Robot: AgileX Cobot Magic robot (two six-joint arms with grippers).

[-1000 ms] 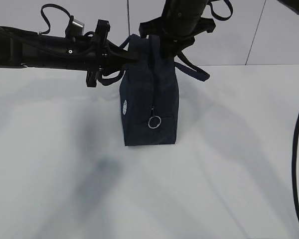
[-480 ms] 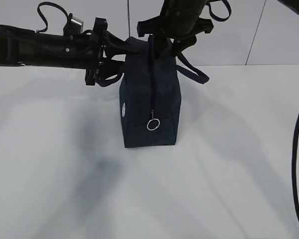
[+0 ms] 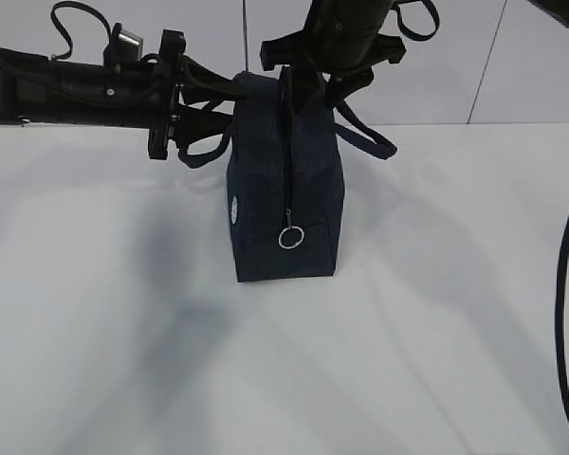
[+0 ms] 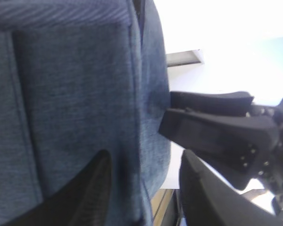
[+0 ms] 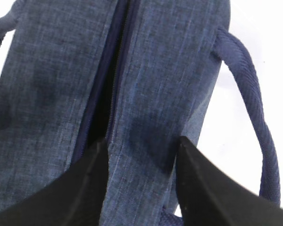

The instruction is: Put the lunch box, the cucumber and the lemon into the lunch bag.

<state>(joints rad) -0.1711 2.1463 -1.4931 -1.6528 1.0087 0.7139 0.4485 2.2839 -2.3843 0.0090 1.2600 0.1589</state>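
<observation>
The dark navy lunch bag (image 3: 284,180) stands upright on the white table, its zipper ring pull (image 3: 291,238) hanging low on the front. My left gripper (image 3: 229,90) comes in level from the left at the bag's top left edge. In the left wrist view it (image 4: 144,179) is open, with the bag's fabric (image 4: 75,94) between its fingers. My right gripper (image 3: 308,85) comes down onto the bag's top. It (image 5: 141,165) is open, one finger at the zipper slit, the other outside the right panel (image 5: 160,70). The lunch box, cucumber and lemon are out of view.
The bag's loop handles hang out to the left (image 3: 204,152) and right (image 3: 365,137). A black cable (image 3: 561,284) hangs at the right edge. A white wall stands behind the white table (image 3: 123,332).
My left arm has drawn back to the left and slightly up, away from the bag's top. The bag's top has straightened a little. The right gripper has stayed in place.
</observation>
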